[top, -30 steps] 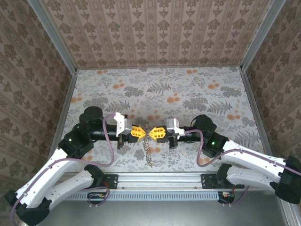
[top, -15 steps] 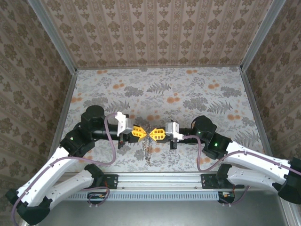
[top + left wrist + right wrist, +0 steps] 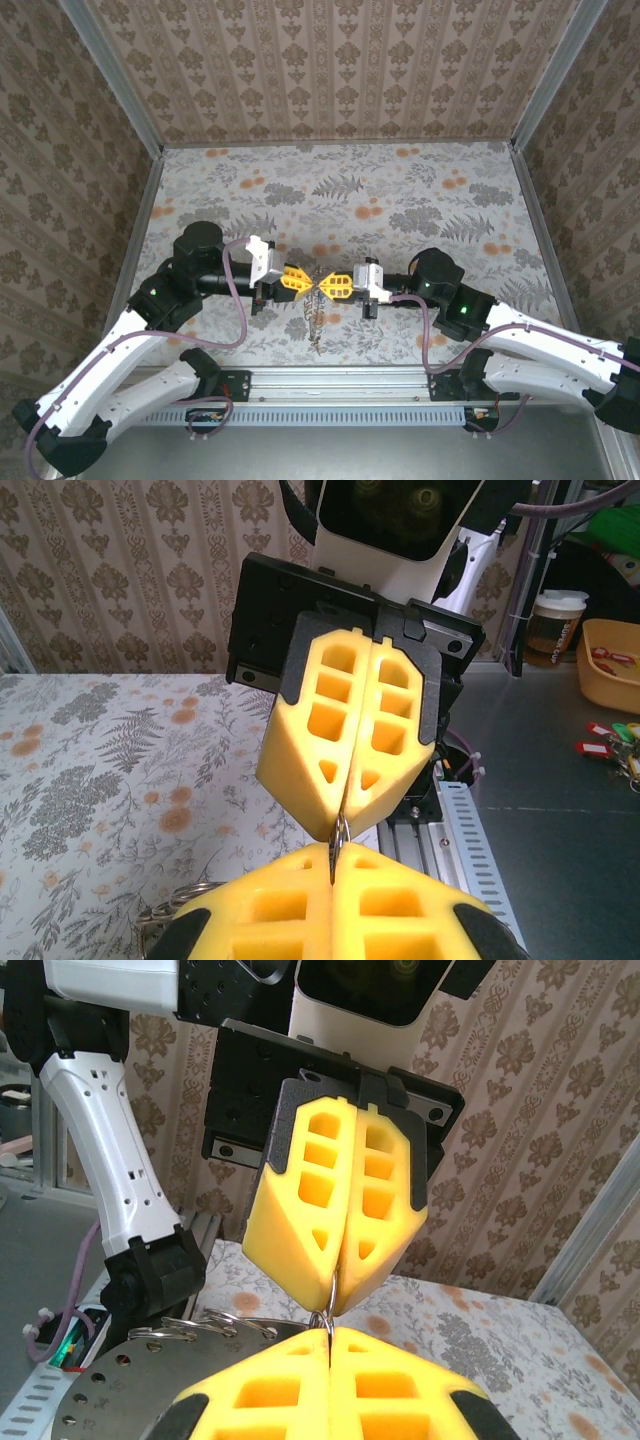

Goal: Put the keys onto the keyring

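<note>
Since the earlier frame the right claw has turned a little and the left one has stayed almost still. The meeting point of the tips has barely shifted.

The left claw (image 3: 305,281) is shut, its yellow tips pinched on a thin metal loop of the keyring (image 3: 316,318). The right claw (image 3: 326,286) is shut too, gripping the same loop from the opposite side. The two claws stand tip to tip on one left-right line over the tabletop (image 3: 400,200), almost touching.

Both wrist views show a sliver of silvery wire emerging right at the seam where the two pairs of tips meet. The rest of the keyring hangs from that pinch point, and in the top view it trails toward the near edge with its long axis roughly square to the line of the claws. More wire loops show low and to the left in both wrist views.

The keys can't be picked out. If they are in the dangling bunch, they are too small to tell.

Neither arm is nearer, as both hold the ring at the same spot. The next move probably turns on that shared loop sitting between the tips, with the chain's weight pulling it downward.
</note>
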Controlling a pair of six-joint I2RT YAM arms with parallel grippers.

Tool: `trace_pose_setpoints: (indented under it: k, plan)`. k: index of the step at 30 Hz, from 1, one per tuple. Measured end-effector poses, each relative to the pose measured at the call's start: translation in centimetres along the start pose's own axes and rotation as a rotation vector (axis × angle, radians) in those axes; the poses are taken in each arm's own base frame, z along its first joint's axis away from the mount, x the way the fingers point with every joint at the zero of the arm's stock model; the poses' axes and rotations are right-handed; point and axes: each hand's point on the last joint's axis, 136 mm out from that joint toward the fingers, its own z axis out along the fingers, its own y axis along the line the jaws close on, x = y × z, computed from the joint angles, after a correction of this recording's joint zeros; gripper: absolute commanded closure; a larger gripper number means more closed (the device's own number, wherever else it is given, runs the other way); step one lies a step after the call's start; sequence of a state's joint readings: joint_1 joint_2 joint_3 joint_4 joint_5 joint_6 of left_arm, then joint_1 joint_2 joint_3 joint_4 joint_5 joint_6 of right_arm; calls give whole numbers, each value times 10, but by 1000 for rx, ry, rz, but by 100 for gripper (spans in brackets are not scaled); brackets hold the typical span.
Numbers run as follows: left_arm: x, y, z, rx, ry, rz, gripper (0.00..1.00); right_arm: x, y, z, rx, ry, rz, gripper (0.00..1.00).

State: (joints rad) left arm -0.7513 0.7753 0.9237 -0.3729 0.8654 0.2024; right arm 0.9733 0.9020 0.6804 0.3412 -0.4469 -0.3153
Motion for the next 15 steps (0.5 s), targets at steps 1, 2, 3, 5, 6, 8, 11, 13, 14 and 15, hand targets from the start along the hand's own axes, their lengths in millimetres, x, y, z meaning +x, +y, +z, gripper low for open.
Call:
trace_pose_setpoints:
  k: [1,2,3,5,6,8,11,13,14,15]
  plan:
    - [0,0,0,0,0,0,100,0,0,0,0,1,0,100]
    - [0,0,0,0,0,-1,100,0,0,0,0,1,1,100]
    - [0,0,0,0,0,-1,100,-1,0,0,-1,2,1,100]
    - [0,0,0,0,0,0,100,-1,0,0,-1,3,2,100]
    - [0,0,0,0,0,0,100,-1,0,0,-1,2,2,100]
    - [0,0,0,0,0,0,100,-1,0,0,-1,2,1,100]
    - [-1,0,0,0,0,1,100,-1,0,0,-1,2,1,100]
    - [-1,1,0,0,0,1,100,-2,0,0,0,1,1,100]
    - [-2,0,0,-1,-1,2,100,-2,-1,0,0,1,1,100]
    - [-2,1,0,-1,-1,1,100,-2,-1,0,2,1,1,100]
